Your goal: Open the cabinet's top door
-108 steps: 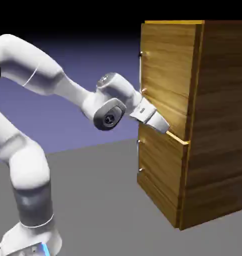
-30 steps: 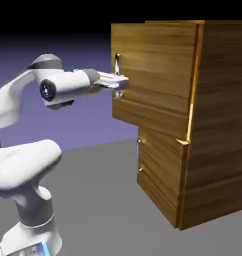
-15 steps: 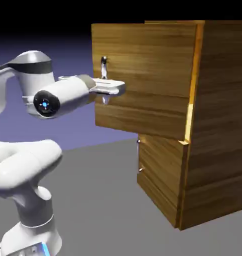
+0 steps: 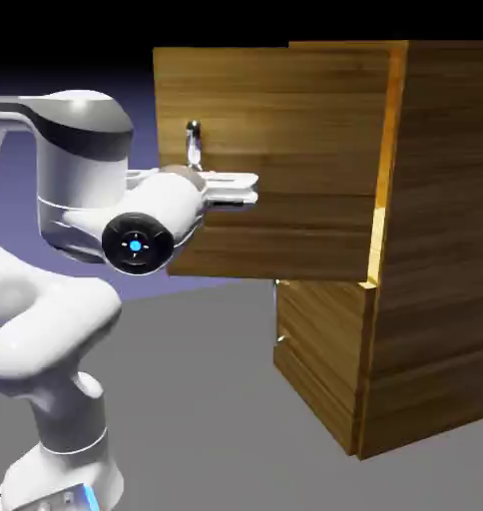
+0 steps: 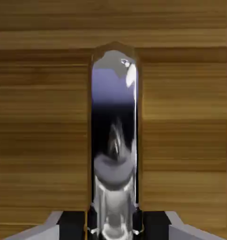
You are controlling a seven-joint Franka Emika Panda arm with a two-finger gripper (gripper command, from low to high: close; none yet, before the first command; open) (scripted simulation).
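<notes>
Where the top door (image 4: 275,160) of the cabinet (image 4: 435,250) stands swung out, its wood-grain face lies just ahead of the claw (image 5: 114,226), filling most of the hand view behind the handle (image 5: 114,131). In the exterior view, the door reaches from its hinged edge beside the cabinet's orange front edge (image 4: 393,130) toward the exterior view's left, well past the lower panel (image 4: 320,349), which sits closed beneath it. A bright strip shows at the gap along the hinged side.

The claw is narrow, closed on the handle's silver bar. In the hand view the bar runs upright between the two dark fingertips (image 5: 155,226), at the bottom edge, with one on each side of it. The bar's far end stretches away from the grip toward the hand view's top. In the exterior view the upper part of the handle rises above the hand, and the rest is hidden behind the arm (image 4: 81,165).
</notes>
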